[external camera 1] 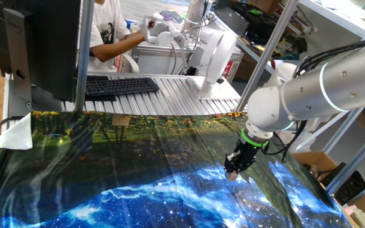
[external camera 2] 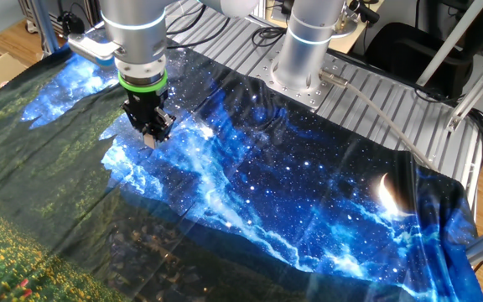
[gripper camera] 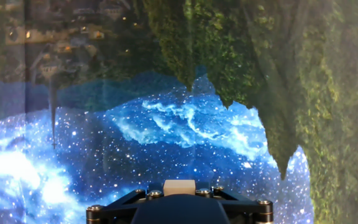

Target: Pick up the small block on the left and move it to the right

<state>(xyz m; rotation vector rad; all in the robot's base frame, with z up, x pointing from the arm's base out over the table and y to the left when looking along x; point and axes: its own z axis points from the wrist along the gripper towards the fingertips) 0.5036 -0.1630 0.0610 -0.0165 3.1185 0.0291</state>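
Over printed galaxy cloth (external camera 2: 309, 193), end effector (external camera 2: 149, 138) gripping small block (gripper camera: 179, 186)

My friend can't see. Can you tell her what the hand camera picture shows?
A tiny tan small block sits pinched at the bottom edge in the robot's black gripper, seen from above. Below it spreads a cloth printed with starry blue sky and green trees.
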